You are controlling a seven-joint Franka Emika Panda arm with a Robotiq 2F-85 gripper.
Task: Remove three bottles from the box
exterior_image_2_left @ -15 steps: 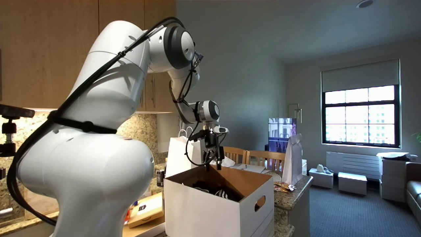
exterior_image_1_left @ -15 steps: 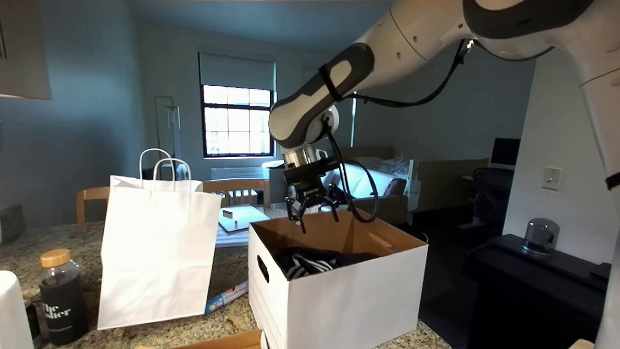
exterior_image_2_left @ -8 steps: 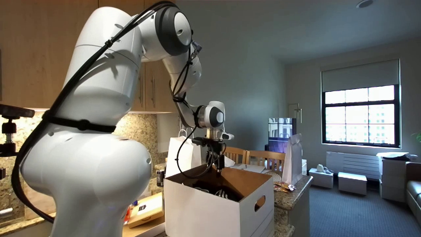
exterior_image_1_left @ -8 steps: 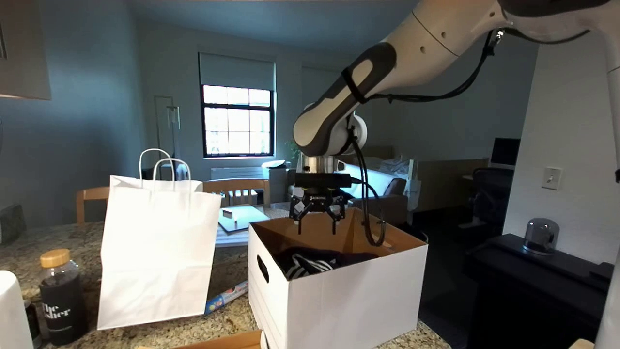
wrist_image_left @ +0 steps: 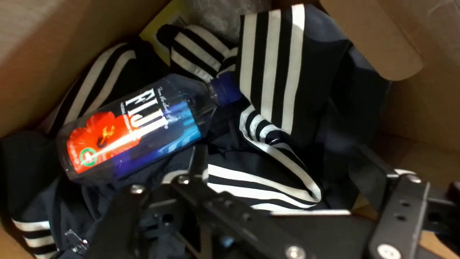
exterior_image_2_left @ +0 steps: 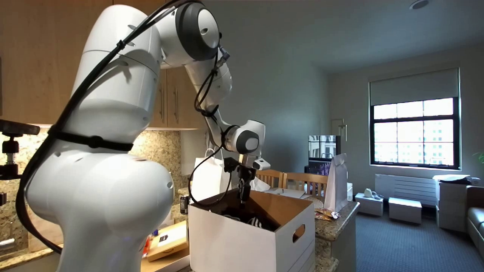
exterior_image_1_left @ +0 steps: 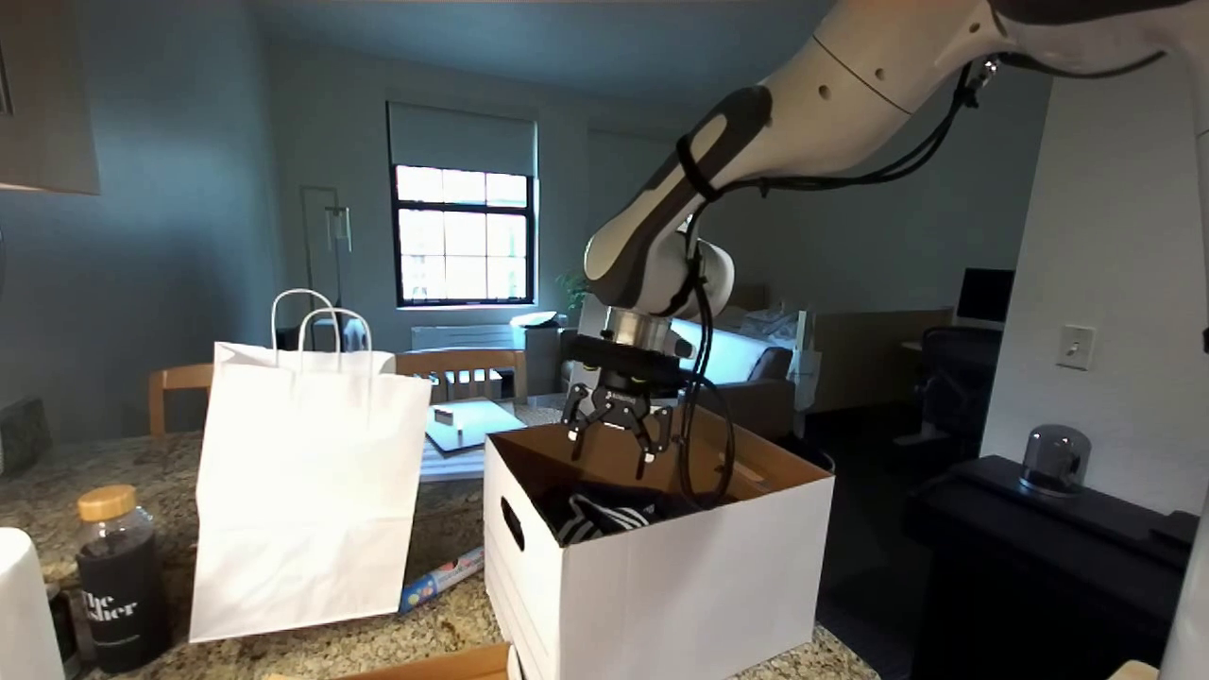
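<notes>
speckled counter [exterior_image_1_left: 444, 625] carries the white box [exterior_image_1_left: 699, 576]. inside the box, on striped cloth [wrist_image_left: 273, 72], a blue-capped bottle [wrist_image_left: 133, 126] lies on its side, below and to one side of the gripper [exterior_image_1_left: 609, 463], whose jaws are spread wide. the bottle reads "fiji"; finer print i can't read. near the box stands a white bag [exterior_image_1_left: 312, 491]; farther off, a tan-lidded flask [exterior_image_1_left: 123, 595] shows "sher".

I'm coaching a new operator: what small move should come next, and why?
Probably a sideways shift of the open gripper toward the bottle before going lower. In the wrist view, the bottle lies on its side on dark striped fabric inside the box, mostly up and left of the jaws rather than between them, so closing here would likely miss.
</notes>
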